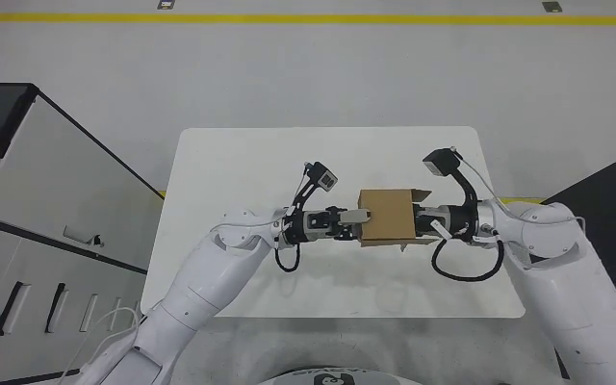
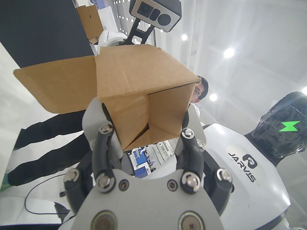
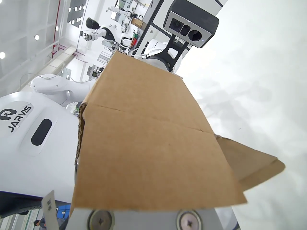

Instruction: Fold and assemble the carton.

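A brown carton [image 1: 388, 218] hangs over the middle of the white table [image 1: 241, 183], held between both arms. My left gripper [image 1: 354, 219] meets its left end. In the left wrist view the fingers [image 2: 92, 116] sit one on each side of the carton's [image 2: 144, 72] open end, shut on its outer walls. One loose flap [image 2: 55, 87] splays out sideways. My right gripper [image 1: 428, 227] is at the carton's right end. In the right wrist view a carton panel [image 3: 148, 144] covers that gripper, and a flap [image 3: 251, 163] sticks out toward the table.
A light grey cabinet [image 1: 58, 192] stands off the table's left side. Bare tabletop lies to the left of, beyond and in front of the carton. The table's near edge [image 1: 337, 316] runs just below the arms.
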